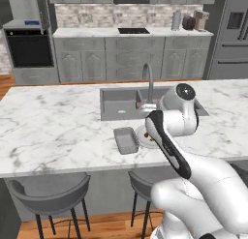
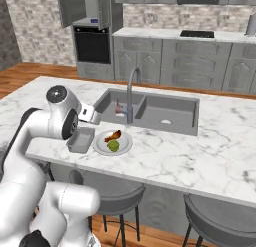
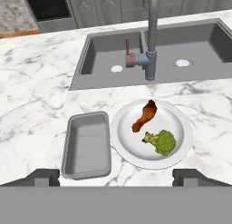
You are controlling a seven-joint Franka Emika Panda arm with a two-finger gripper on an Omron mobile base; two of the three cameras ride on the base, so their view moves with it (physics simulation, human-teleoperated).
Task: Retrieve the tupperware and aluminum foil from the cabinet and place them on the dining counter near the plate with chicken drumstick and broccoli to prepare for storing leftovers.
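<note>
Landmark: the plate [image 3: 152,132], round and white, on the dining counter [image 1: 53,126] on the near side of the sink [image 3: 108,57].
Tupperware: the grey tupperware [image 3: 87,144] rests on the counter just beside the plate, on the hand view's left, rims almost touching; its long axis runs from the near counter edge toward the sink.
Food: the chicken drumstick [image 3: 145,115] lies on the sink side of the plate, the broccoli [image 3: 161,142] on its near side.
Gripper: the gripper [image 3: 115,177] hangs above the near counter edge with its jaws spread wide and nothing between them, one tip over the tupperware's near end, the other past the plate's near rim.
Aluminum foil: no blue box lies beside the plate, so it is judged yet to be fetched from the cabinet.
Coming move: likely turns away from the plate.
</note>
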